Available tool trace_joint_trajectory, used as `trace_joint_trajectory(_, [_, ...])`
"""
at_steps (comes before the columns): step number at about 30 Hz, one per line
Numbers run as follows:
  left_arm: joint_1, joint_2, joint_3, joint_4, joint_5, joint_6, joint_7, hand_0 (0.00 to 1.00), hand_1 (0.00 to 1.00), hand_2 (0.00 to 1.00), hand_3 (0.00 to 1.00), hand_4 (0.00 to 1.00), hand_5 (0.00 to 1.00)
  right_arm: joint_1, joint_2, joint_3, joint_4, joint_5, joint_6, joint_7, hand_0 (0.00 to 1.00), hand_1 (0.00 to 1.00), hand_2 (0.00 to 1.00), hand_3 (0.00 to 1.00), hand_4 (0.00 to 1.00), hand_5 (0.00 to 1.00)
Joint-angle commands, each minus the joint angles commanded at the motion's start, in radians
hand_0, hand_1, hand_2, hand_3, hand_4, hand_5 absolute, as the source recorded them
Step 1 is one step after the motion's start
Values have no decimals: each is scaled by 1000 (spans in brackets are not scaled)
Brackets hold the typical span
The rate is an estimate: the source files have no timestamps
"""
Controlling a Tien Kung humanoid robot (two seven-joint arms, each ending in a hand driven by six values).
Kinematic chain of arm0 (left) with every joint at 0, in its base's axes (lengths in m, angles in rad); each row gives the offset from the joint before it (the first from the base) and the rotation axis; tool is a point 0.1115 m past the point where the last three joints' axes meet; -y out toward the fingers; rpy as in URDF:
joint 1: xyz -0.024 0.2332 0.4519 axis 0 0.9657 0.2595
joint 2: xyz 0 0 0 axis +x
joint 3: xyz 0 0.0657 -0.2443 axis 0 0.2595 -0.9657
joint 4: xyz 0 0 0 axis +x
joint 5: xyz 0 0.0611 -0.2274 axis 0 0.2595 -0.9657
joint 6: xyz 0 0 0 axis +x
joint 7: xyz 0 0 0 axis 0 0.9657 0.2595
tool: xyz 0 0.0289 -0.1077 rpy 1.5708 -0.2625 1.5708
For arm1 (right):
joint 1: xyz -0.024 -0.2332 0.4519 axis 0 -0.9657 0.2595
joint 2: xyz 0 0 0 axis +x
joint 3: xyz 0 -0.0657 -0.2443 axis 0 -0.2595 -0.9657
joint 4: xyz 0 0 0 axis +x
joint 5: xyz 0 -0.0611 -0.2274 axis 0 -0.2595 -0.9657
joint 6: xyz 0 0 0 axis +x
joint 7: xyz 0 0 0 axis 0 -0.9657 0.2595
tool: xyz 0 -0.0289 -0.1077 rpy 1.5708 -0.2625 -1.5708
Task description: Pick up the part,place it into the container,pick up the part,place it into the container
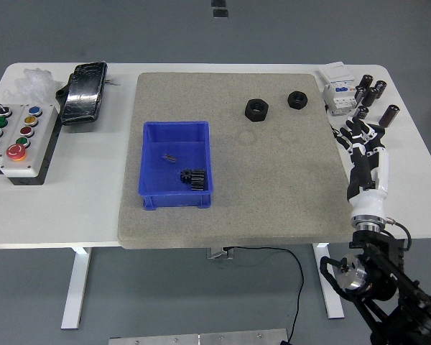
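The right hand stands at the right edge of the frame, over the bare desk beside the grey mat, its fingers spread and released, holding nothing. The left hand is out of view.

Two black nuts remain on the mat in the upper middle of the frame: the larger nut and, to its right, the smaller nut, set a little apart. The blue bin sits left of centre and already holds one black gear and one small pin.

The likely trouble from here: each nut is low and flat, so the fingers could slide over the top and push it across the mat instead of lifting it. Reaching for the smaller nut also brings the hand near the clutter at the upper right, one white switch block and about six dark cylinders, which a wide sweep could topple.
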Motion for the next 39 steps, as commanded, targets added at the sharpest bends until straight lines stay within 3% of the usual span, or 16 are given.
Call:
trace_joint_trajectory(14, [-7,-10,29,0,-19,-4,-16,668,569,536,663,663,522,-9,1,69,30,3,-21,0,726,701,704,652,726,514])
trace_joint_trajectory(23, [-15,-11,60,0,-43,-6,-28,668,569,536,661,666,520,-11,-7,169,46,-33,-46,0,722,699,702,651,718,508])
trace_joint_trajectory(39, [-11,-11,24,0,-23,-2,-11,667,568,536,656,666,498,-16,-3,217,48,-70,-66,0,707,687,695,648,710,506])
